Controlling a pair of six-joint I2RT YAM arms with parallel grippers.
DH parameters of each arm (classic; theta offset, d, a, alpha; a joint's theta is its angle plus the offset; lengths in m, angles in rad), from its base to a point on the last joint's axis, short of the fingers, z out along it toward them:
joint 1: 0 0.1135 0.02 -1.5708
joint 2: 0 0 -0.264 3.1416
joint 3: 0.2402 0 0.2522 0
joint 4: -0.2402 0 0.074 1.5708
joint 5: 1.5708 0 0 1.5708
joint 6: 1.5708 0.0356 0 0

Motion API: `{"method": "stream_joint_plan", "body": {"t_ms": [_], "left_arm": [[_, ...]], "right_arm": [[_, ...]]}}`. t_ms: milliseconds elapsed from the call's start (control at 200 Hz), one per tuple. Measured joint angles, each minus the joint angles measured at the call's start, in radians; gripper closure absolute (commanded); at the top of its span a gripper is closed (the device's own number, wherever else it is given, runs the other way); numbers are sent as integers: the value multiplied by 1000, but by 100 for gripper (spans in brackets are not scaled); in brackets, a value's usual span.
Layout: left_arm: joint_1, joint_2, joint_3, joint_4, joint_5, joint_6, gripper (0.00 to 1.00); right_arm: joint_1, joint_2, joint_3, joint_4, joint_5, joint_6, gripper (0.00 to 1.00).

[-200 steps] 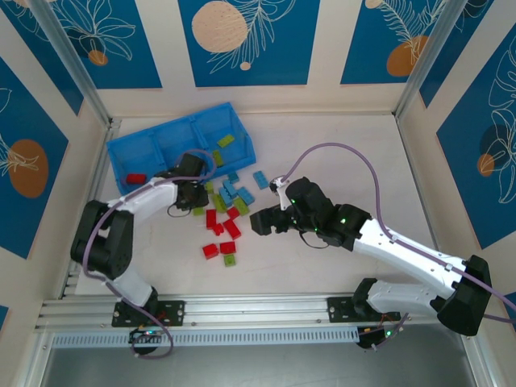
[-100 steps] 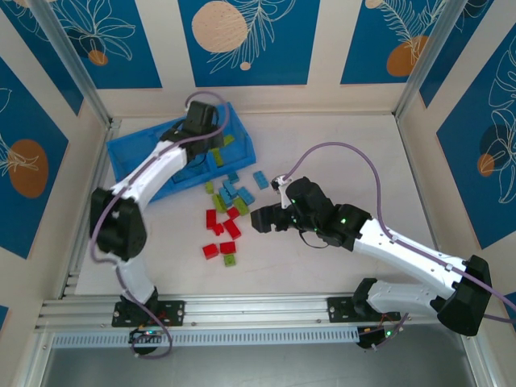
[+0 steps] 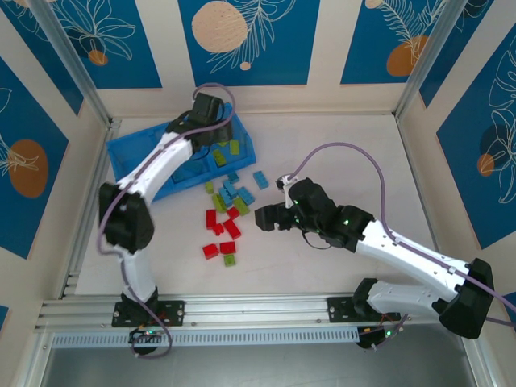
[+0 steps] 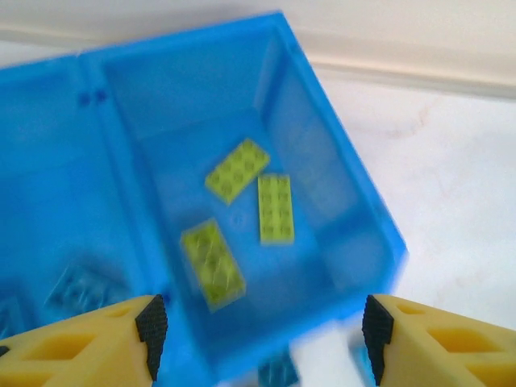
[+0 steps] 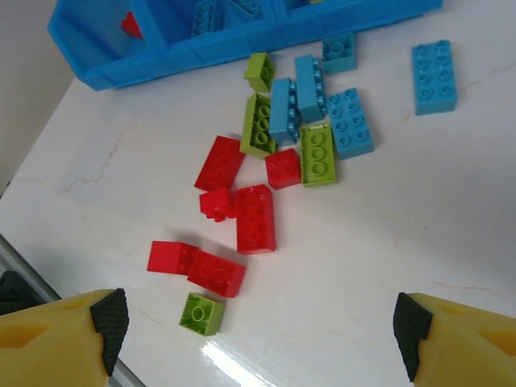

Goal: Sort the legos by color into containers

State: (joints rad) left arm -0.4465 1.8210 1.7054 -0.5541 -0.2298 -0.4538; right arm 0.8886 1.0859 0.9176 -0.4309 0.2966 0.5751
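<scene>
1. Three yellow-green plastic bricks (image 4: 276, 208) lie in the end compartment of the rectangular blue plastic bin (image 4: 355, 210); the left gripper (image 4: 262, 322) hangs above, jaws spread and empty — likely its green drop-off
2. Right gripper (image 5: 258, 330) hovers released over loose red, blue and green bricks (image 5: 255, 218) on the white table (image 5: 363, 242), seemingly choosing a pick
3. Left wrist view counts the greens plainly; overhead, the arm (image 3: 165, 157) crosses that compartment

Left arm (image 3: 157, 165) stretched toward the table's (image 3: 339, 145) far left corner, left gripper (image 4: 262, 322) jaws wide apart, right arm (image 3: 403, 250) bent toward the middle, right gripper (image 5: 254, 322) jaws also spread.
</scene>
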Motion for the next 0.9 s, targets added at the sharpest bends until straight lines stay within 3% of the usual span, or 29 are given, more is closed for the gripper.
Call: {"method": "stream_joint_plan", "body": {"t_ms": [180, 350, 470, 575, 775, 900], "left_arm": [[-142, -510, -386, -12, 8, 1, 33], [-190, -794, -636, -136, 19, -48, 34], [-211, -830, -785, -227, 64, -153, 33], [-231, -824, -935, -230, 118, -284, 25], [-248, -779, -1103, -87, 221, -502, 15], [-251, -693, -1107, -11, 241, -558, 15]], "right_arm": [[16, 101, 1, 9, -8, 23, 21], [93, 288, 63, 12, 2, 27, 25], [127, 373, 105, 17, 18, 35, 25], [130, 388, 113, 26, 19, 43, 24], [130, 388, 113, 27, 28, 60, 24], [130, 388, 113, 27, 31, 66, 24]]}}
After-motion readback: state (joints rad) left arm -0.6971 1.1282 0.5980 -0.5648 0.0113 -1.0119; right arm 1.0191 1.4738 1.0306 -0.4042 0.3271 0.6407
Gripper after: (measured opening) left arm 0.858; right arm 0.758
